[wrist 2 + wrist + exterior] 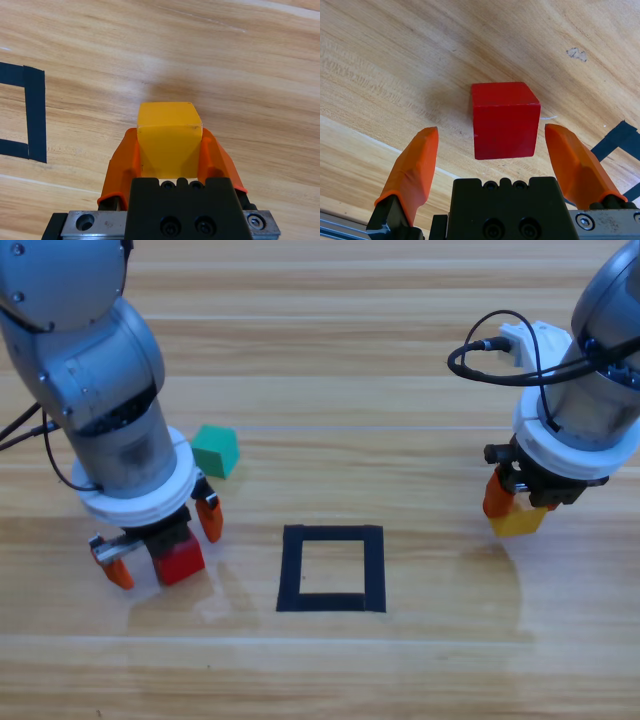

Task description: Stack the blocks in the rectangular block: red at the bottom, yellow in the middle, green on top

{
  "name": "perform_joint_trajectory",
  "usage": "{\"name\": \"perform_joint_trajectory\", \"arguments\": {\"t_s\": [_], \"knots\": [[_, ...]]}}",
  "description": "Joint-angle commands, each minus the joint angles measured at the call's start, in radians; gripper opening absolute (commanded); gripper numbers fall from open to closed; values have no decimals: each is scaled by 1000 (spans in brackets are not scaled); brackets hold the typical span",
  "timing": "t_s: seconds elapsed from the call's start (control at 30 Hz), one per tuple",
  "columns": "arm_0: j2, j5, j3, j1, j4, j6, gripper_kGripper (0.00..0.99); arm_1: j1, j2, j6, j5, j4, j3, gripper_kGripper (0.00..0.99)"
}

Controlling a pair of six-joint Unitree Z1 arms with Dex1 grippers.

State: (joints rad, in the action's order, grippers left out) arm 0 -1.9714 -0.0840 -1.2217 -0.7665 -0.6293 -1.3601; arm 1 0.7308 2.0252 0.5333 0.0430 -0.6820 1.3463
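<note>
— Well, where do you stand relative to the rectangular block [331, 568]?

— Your left gripper [165, 540] sits to its left, jaws spread wide around the red cube [179, 561] without touching it. Your right gripper [520, 502] is to its right, jaws clamped on the yellow cube [521, 520].

— And green?

— Your green cube [215, 451] rests on the table [330, 360] up-left of the rectangle, just beside the left arm.
</note>
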Motion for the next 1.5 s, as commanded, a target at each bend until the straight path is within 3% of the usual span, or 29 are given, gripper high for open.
{"name": "perform_joint_trajectory", "arguments": {"t_s": [0.03, 0.67, 0.73, 0.9, 1.07, 1.23, 1.37, 1.5], "knots": [[-60, -6, 34, 9, 45, 15, 896, 7, -20, -1, -17, -11, 11, 0], [-61, -22, 27, 10, 57, 62, 706, 7, -5, -1, -3, -8, 24, 0], [-35, -30, 30, 10, 49, 75, 643, 7, -3, -1, -3, -8, 25, 0], [42, -62, 8, 10, -7, 111, 314, 5, -3, 1, -2, -8, 27, 0], [49, -74, -113, 12, -129, 246, 78, 5, -14, 1, 5, -8, 22, 0], [34, -76, -343, 10, -270, 472, 63, 5, -45, 1, 14, -8, 10, 0], [23, -5, -384, -1, -257, 693, 61, 7, -66, 2, 20, -8, -2, 0], [12, 21, -386, -51, -239, 832, 61, 4, -80, 4, 23, -8, -13, 0]]}}
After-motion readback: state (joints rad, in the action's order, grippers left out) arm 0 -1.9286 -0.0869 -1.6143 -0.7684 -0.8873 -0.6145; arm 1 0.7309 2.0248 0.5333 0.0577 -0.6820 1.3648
